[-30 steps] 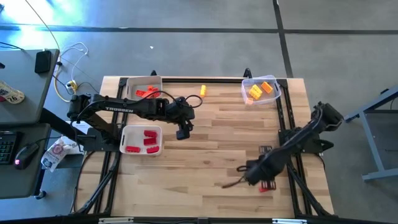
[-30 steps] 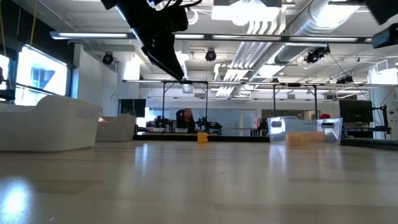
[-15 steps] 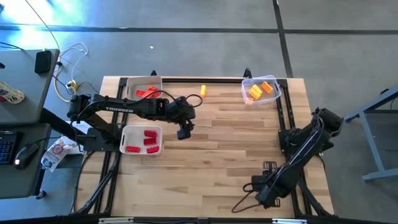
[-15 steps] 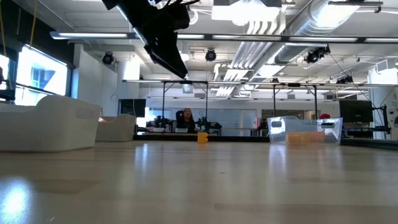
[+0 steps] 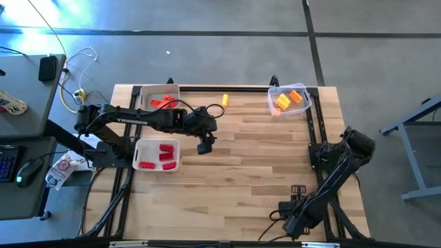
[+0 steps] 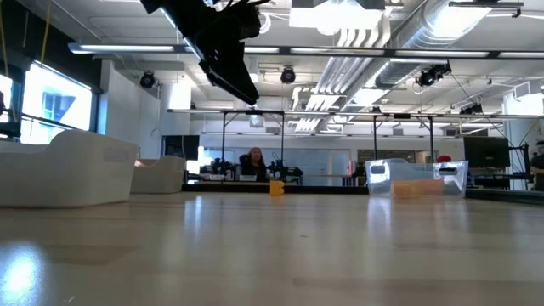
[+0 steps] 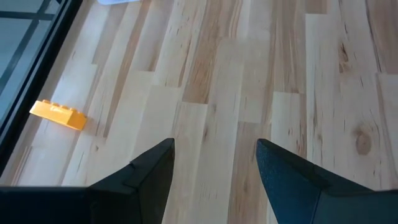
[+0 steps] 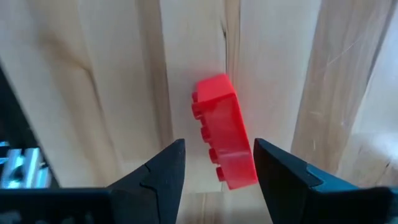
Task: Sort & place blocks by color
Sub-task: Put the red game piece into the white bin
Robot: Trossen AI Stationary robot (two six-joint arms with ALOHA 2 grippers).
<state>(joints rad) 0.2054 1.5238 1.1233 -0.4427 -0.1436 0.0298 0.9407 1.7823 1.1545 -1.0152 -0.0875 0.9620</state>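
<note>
One red block (image 8: 222, 133) lies on the desk (image 5: 241, 165) between the right claw's (image 8: 214, 165) open fingers, near the desk's front right corner. The left claw (image 7: 214, 165) hangs open too, above the desk's middle.

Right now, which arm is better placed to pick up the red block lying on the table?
Probably the right. The right gripper is open with the red block just ahead of its fingers, while the left gripper hangs open mid-table near the trays.

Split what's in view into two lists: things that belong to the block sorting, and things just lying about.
Job:
red block ahead of the right gripper
yellow block
red blocks in the near white tray
left gripper

Lying about:
computer mouse
white cable
</note>
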